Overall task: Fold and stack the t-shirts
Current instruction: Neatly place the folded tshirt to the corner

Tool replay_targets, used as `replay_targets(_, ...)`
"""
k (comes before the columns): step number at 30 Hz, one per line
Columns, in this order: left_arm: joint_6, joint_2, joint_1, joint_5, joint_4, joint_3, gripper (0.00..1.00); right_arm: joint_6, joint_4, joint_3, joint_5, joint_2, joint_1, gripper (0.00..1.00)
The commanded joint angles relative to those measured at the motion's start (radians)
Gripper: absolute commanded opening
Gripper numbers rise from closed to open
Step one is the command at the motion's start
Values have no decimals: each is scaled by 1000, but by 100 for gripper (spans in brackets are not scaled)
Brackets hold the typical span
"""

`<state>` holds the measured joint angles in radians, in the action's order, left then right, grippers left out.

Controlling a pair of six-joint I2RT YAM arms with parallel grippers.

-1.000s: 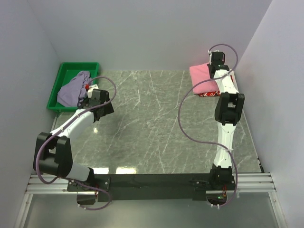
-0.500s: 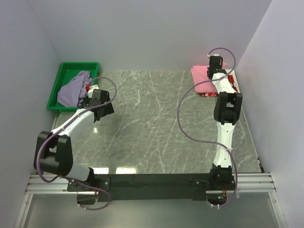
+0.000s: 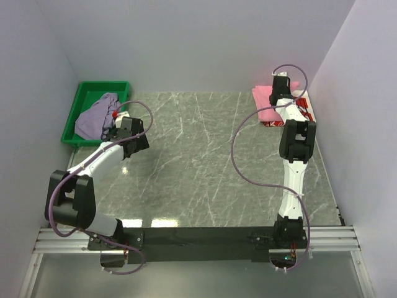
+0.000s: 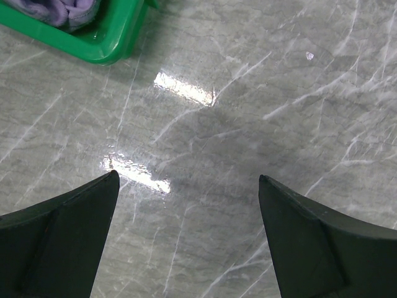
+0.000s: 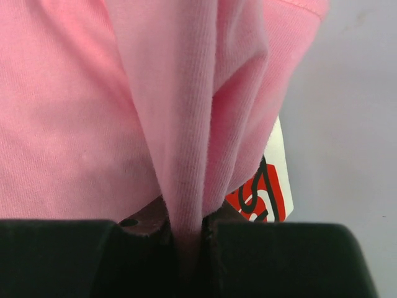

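Observation:
The pink t-shirt [image 3: 265,99] lies folded at the far right on the white t-shirt with the red print [image 3: 304,107]. My right gripper [image 3: 280,84] is shut on a fold of the pink t-shirt [image 5: 186,143]; a corner of the white t-shirt [image 5: 270,186] shows beneath it. The lavender-grey t-shirt [image 3: 96,115] lies crumpled in the green tray [image 3: 84,92]. My left gripper [image 3: 116,131] is open and empty just above the table beside the tray; its wrist view shows the gripper [image 4: 186,180], the tray's corner [image 4: 111,43] and a bit of lavender cloth [image 4: 59,9].
Grey walls close in the table at the back and on both sides; the right wall [image 3: 360,124] stands close to the t-shirt stack. The marble table [image 3: 198,161] stretches between the arms.
My right gripper has moved toward the right, dragging the pink t-shirt that way over the white one. The left arm has not moved.

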<state>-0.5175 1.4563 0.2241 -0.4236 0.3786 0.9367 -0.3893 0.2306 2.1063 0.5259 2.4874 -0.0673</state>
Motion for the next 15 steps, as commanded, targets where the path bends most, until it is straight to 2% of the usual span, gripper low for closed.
replay_targets(1, 4, 3, 4, 3, -30, 13, 100, -20, -70, 35, 69, -68, -16, 7)
replay_targets(15, 4, 13, 12, -4, -29, 11, 99, -66, -168, -22, 103, -113, -26, 7)
